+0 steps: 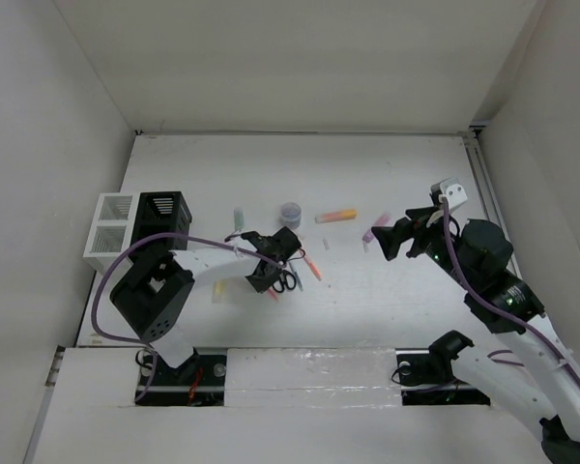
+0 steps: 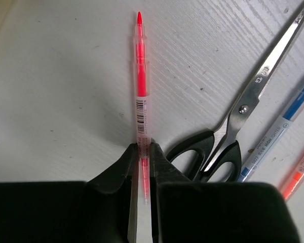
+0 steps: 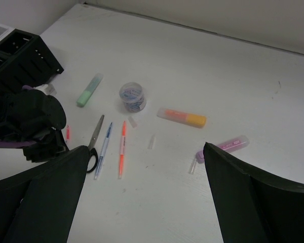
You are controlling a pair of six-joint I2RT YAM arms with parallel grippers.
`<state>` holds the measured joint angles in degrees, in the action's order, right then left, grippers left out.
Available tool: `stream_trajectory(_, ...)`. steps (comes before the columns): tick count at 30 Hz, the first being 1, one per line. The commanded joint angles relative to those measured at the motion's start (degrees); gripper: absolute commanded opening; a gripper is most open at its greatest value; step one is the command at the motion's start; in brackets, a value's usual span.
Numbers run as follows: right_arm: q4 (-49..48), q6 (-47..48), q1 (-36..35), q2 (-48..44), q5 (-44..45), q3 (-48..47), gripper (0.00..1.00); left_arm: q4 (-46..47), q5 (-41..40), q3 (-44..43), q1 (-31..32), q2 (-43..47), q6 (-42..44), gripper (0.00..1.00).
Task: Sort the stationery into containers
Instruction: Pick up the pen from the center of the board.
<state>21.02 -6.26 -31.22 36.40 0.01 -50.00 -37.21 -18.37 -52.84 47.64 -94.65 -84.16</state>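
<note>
Red pen [image 2: 141, 96] in left jaws, long axis forward, tip pointing away.

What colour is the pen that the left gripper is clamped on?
The pen is bright red inside a clear barrel, seen best in the left wrist view.

Red pen [image 2: 141, 91]: clear barrel, black barcode. Scissors [image 2: 243, 109]: black handles, silver blades. Blue pen [image 2: 278, 129], orange pen [image 3: 121, 147]. Green highlighter [image 3: 89, 90], orange-yellow highlighter [image 3: 182, 117], purple highlighter [image 3: 225, 146]. Black container [image 1: 160, 208], white container [image 1: 106, 237], both slatted. White table [image 1: 387, 174].
</note>
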Motion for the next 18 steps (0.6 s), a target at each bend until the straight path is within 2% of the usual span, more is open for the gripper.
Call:
stream_trajectory(1,-1.59,0.11,-0.59,-0.54,0.34,-0.10,1.00,6.80,7.30,7.66,0.18,-6.86,-3.03,0.00)
stream_trajectory(5,-2.11,0.64,-0.59,0.60,-0.18,-0.10,1.00,7.42,5.90,9.68,0.18,-4.76,-3.55,0.00)
stream_trajectory(9,-4.84,1.16,-0.59,2.61,-0.71,1.21,1.00,-0.30,-0.95,7.58,2.98,0.33,-7.68,0.00)
stream_trajectory(13,-10.11,1.16,-0.59,7.78,-1.24,3.68,1.00,-15.22,-10.18,2.75,7.46,8.05,-14.97,0.00)
stream_trajectory(18,-16.07,1.16,-0.59,18.07,-3.52,4.38,1.00,-20.09,-14.75,0.81,8.09,15.10,-14.02,0.00)
